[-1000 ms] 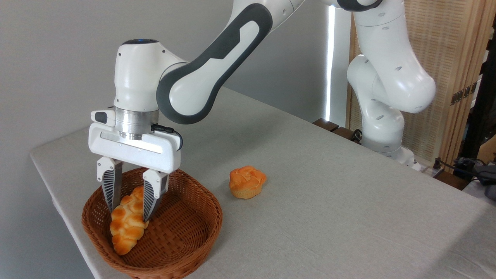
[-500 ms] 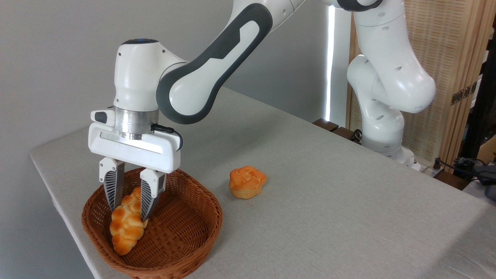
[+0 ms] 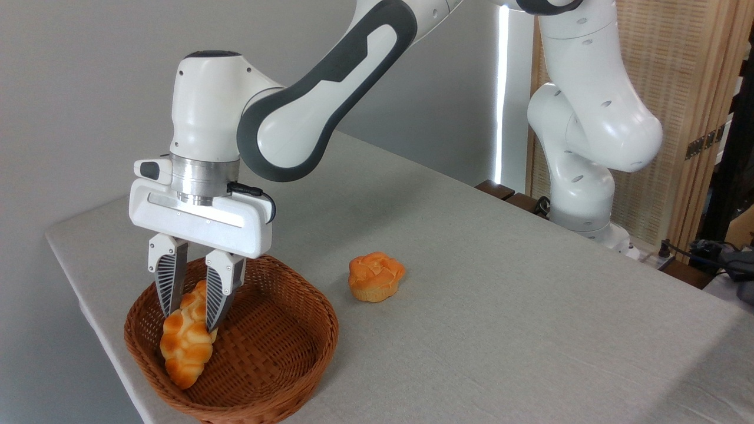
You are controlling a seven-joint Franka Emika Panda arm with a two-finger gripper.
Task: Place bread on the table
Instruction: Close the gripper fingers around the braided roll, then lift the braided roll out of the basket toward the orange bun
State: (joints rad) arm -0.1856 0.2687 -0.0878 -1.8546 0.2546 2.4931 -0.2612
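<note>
The bread (image 3: 184, 347), a golden braided loaf, is inside the brown wicker basket (image 3: 277, 365) at the front left of the table (image 3: 500, 330). My gripper (image 3: 191, 321) points down into the basket at a tilt and is closing on the loaf's upper half, one finger on each side. The loaf's lower tip is close to the basket floor; I cannot tell whether it still touches.
A round orange bun (image 3: 375, 276) lies on the grey cloth to the right of the basket. The arm's base (image 3: 580, 200) stands at the table's far right edge. The table's left edge runs just beside the basket.
The fingers have closed in on the loaf. Gripper and loaf have shifted slightly up and to the left inside the basket.
</note>
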